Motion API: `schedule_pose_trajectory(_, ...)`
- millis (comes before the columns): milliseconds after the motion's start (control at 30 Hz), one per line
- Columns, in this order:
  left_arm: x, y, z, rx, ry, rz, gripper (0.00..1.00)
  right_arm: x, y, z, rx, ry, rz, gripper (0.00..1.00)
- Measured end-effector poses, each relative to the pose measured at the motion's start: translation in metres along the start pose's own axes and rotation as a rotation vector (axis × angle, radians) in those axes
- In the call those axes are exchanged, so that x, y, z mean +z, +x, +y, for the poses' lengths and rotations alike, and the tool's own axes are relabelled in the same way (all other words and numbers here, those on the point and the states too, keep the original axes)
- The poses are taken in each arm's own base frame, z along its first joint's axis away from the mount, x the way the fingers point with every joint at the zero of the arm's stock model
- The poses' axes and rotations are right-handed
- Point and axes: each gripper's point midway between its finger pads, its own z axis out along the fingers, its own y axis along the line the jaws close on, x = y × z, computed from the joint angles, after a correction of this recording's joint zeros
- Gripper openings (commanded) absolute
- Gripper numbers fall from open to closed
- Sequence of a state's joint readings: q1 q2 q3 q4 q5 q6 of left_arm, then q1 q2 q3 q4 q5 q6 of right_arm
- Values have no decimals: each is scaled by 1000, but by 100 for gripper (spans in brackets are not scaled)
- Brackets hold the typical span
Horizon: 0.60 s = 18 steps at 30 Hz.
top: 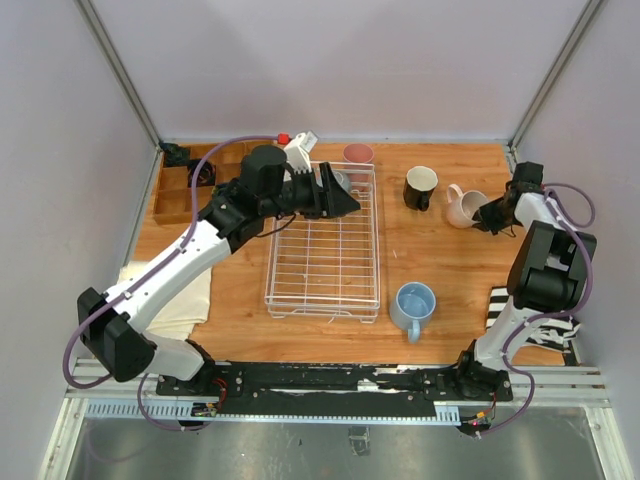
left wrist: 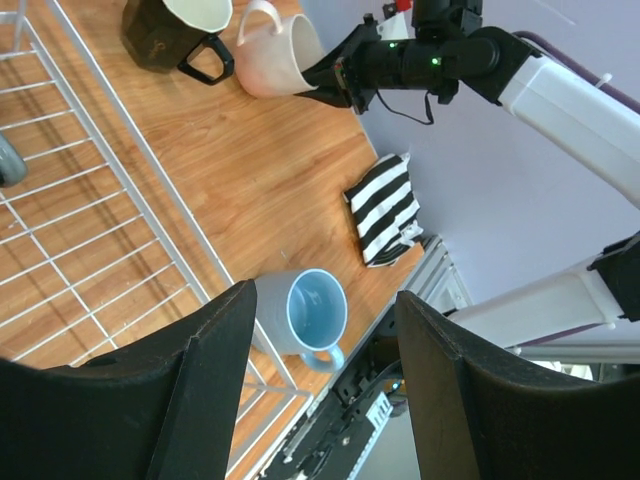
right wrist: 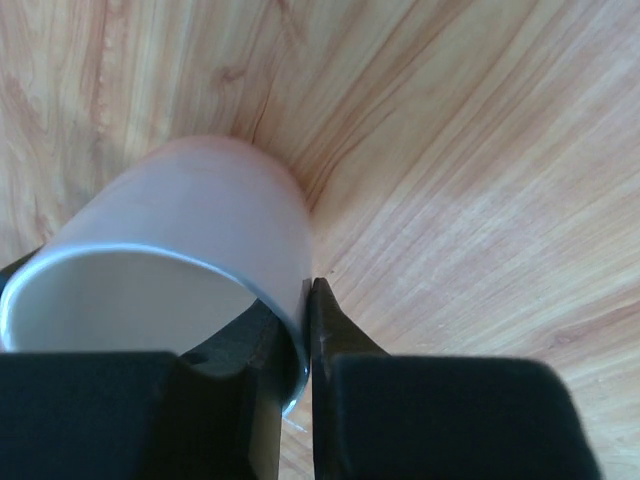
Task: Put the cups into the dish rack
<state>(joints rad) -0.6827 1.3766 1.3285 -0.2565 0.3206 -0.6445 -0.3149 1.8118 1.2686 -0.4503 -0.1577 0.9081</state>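
The white wire dish rack [top: 325, 262] lies mid-table. My left gripper [top: 348, 203] hovers open and empty over its far end, next to a grey cup [top: 343, 179] partly hidden in the rack. My right gripper [top: 490, 216] is shut on the rim of a pale pink mug [top: 464, 208]. In the right wrist view one finger sits inside that mug [right wrist: 190, 230] and the other outside, pinching its wall. A black mug [top: 420, 187] stands to the left of it. A light blue mug [top: 413, 305] stands by the rack's near right corner. A pink tumbler [top: 358, 154] is behind the rack.
A brown wooden compartment tray [top: 183, 192] sits at the back left, with a beige cloth [top: 188, 296] in front of it. A black-and-white striped cloth [top: 533, 326] lies by the right arm's base.
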Motion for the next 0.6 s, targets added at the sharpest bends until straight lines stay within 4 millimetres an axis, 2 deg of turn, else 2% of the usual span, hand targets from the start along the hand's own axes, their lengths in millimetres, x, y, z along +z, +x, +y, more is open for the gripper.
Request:
schedule_pose_trajectory(267, -6, -9, -8, -73, 72, 4, 64, 2, 1, -5, -65, -48, 41, 1)
schedule_pose_trajectory(400, -7, -9, -18, -162, 163, 18, 65, -6, 8, -5, -142, -113, 74, 1)
schedule_pose_trajectory(500, -9, -6, -27, -257, 229, 41, 65, -29, 17, 9, -217, -243, 92, 1)
schedule_pose_trajectory(600, -10, -2, -36, -367, 291, 68, 65, -63, 21, 33, -292, -410, 58, 1)
